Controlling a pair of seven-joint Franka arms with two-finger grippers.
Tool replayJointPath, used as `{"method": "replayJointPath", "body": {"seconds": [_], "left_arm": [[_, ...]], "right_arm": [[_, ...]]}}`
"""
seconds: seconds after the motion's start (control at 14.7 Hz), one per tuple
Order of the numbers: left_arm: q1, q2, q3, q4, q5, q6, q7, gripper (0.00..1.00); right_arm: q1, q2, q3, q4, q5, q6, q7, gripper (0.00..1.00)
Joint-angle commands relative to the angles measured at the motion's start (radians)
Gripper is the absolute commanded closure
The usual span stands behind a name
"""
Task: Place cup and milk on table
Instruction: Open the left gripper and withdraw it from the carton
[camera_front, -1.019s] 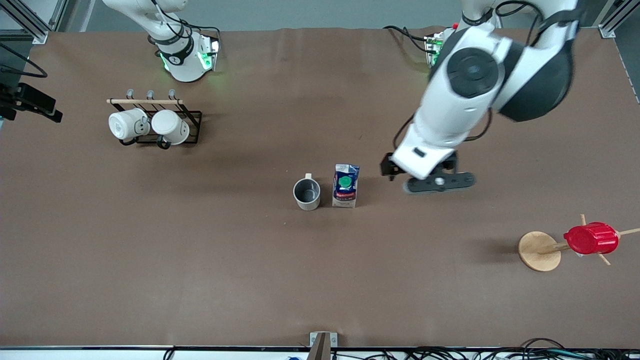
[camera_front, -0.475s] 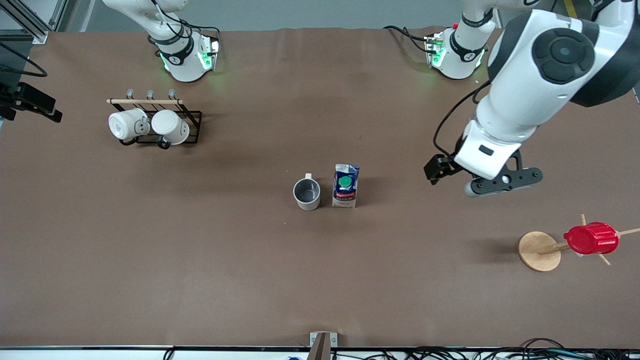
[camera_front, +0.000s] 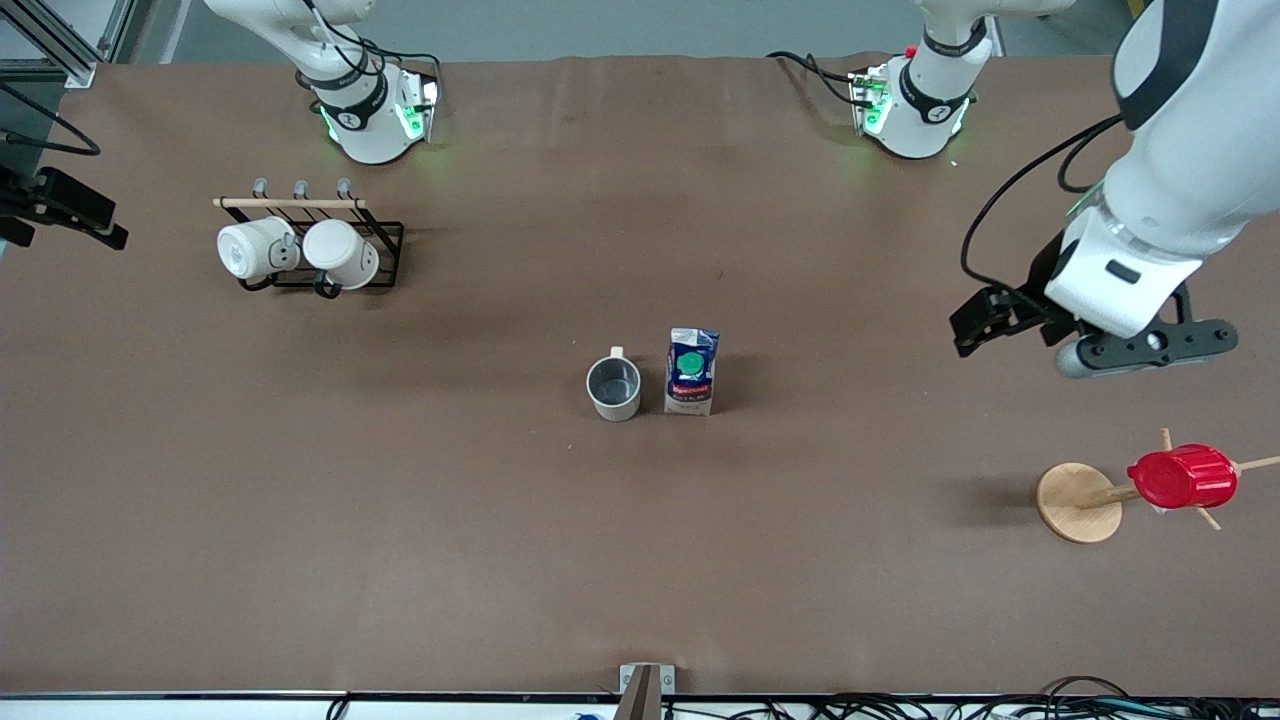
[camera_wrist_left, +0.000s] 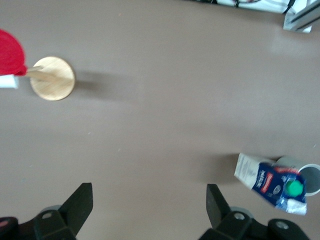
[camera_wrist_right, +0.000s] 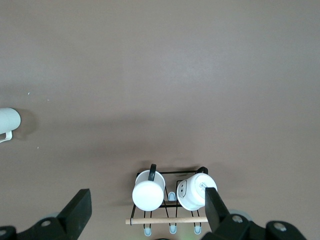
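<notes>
The cream-white cup (camera_front: 613, 388) stands upright on the brown table (camera_front: 400, 540) near its middle, with the blue-and-white milk (camera_front: 691, 371) upright right beside it, toward the left arm's end. Both also show in the left wrist view, the milk (camera_wrist_left: 272, 180) and part of the cup (camera_wrist_left: 308, 178). My left gripper (camera_front: 1145, 348) is open and empty (camera_wrist_left: 148, 210), in the air over bare table well away from the milk, toward the left arm's end. My right gripper (camera_wrist_right: 147, 215) is open and empty, high over the mug rack; the cup (camera_wrist_right: 8, 122) shows at that view's edge.
A black wire rack (camera_front: 380, 255) holding two bright white mugs (camera_front: 256, 249) stands near the right arm's base. A wooden peg stand (camera_front: 1078, 502) carrying a red ribbed cup (camera_front: 1182, 477) stands at the left arm's end, nearer the front camera than the left gripper.
My left arm has swung away from the milk toward the left arm's end of the table, gripper empty. The cup and milk have not moved.
</notes>
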Motion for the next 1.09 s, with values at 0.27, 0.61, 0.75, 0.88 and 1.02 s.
{"method": "replayJointPath", "body": {"seconds": [0.27,0.61,0.75,0.88,1.02], "left_arm": [[0.049,-0.089,0.088,-0.031,-0.077,-0.061,0.211,0.00],[0.037,-0.131,0.169,-0.051,-0.094,-0.087,0.340,0.00],[0.028,-0.161,0.171,-0.098,-0.090,-0.086,0.346,0.00],[0.014,-0.209,0.191,-0.159,-0.085,-0.083,0.346,0.00],[0.004,-0.218,0.194,-0.184,-0.084,-0.072,0.338,0.00]], "right_arm": [[0.004,0.002,0.002,-0.001,0.008,-0.004,0.003,0.00],[0.044,0.006,-0.033,-0.007,0.007,-0.006,-0.042,0.00],[0.040,0.006,-0.036,-0.007,0.004,-0.009,-0.045,0.00],[0.040,0.007,-0.062,-0.007,0.007,-0.004,-0.049,0.00],[0.030,0.007,-0.064,-0.009,0.016,-0.001,-0.049,0.00]]}}
